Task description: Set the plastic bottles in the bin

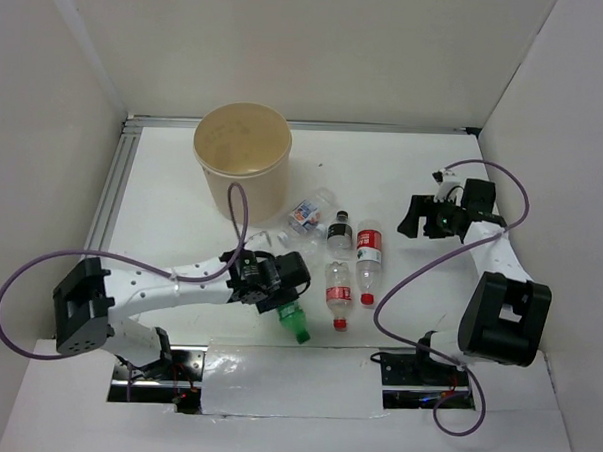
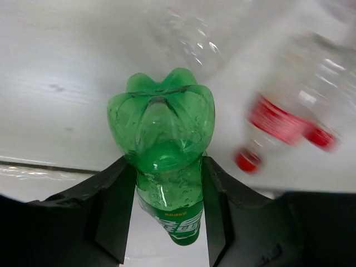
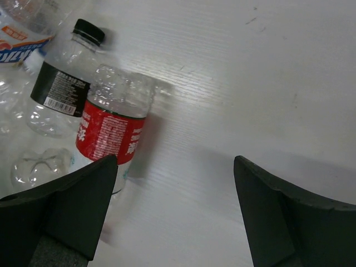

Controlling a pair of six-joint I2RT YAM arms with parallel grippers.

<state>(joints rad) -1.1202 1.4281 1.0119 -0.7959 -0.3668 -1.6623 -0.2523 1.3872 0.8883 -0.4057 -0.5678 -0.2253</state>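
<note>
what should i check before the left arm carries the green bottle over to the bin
1. Grip: the left gripper has a finger on each side of the green bottle: ok.
2. Bottle lifted off the table: ok.
3. Bin upright with its mouth open: ok.
4. Route: the purple cable loops in front of the bin's wall, and it may snag: cannot tell.
5. Right gripper out of the way: open, off to the right, near a red-label bottle: ok.
</note>
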